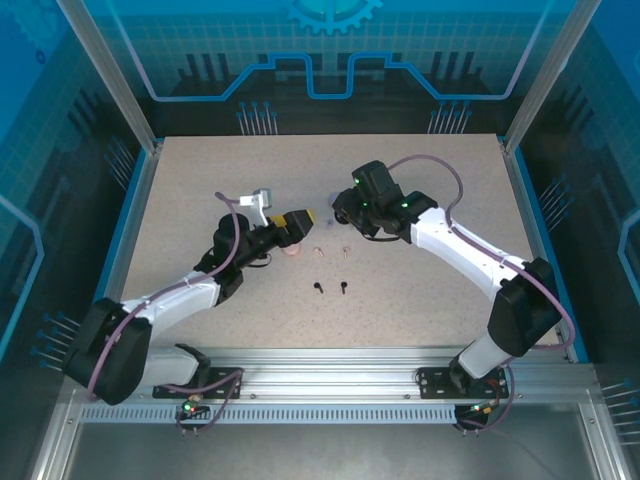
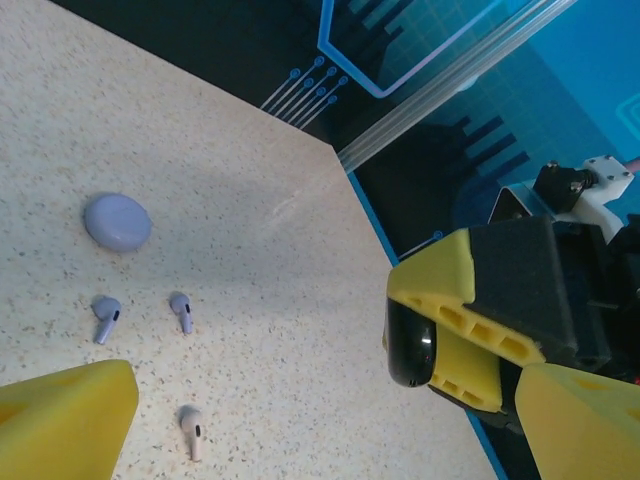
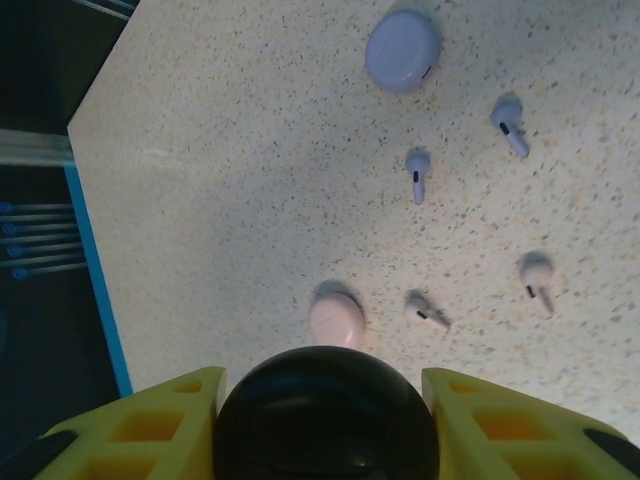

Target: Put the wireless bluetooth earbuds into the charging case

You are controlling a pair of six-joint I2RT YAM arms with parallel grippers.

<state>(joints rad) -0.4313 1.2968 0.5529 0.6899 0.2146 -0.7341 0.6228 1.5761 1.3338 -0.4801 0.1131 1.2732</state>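
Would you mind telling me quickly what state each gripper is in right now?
The left gripper is open, empty.
The right gripper is closed on the black charging case.

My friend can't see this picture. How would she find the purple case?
Look at the speckled table from the right wrist view. Beyond the pale pink case, near the top, lies the purple case. It is round, with no stem, and much bigger than the two purple earbuds beside it.

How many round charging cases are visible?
3: purple case and pink case lie apart on the table; black case is clamped in the right gripper. Others may be hidden.
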